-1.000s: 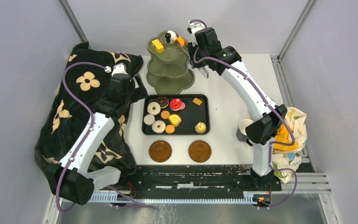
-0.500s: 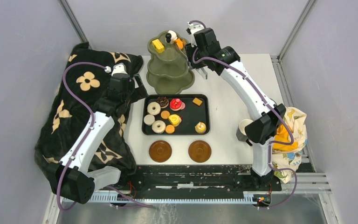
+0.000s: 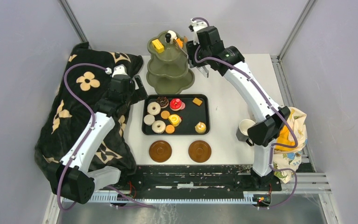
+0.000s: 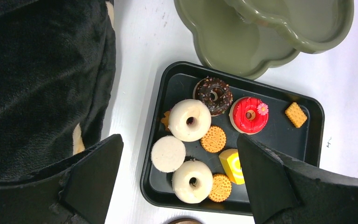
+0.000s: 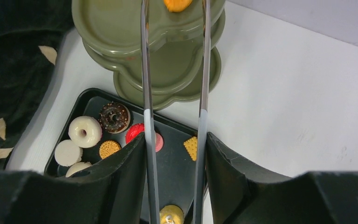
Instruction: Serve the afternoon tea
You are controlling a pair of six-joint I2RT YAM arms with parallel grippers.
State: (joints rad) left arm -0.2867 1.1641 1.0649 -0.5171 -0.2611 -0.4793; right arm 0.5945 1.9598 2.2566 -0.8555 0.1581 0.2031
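White table; mug half behind right arm

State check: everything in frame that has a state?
Left hand: open, empty.
Right hand: gripping tongs.
Tongs: arms straddle orange pastry on top tier.
Stand: lower tiers look bare.
Saucers: both bare.
Mug: upright, off saucer.
Tray: holds pastries.

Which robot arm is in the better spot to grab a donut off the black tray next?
Probably left: the left hand hangs open and empty beside the black rectangular tray, facing the donuts. The right hand is up at the olive-green three-tier stand, holding metal tongs.
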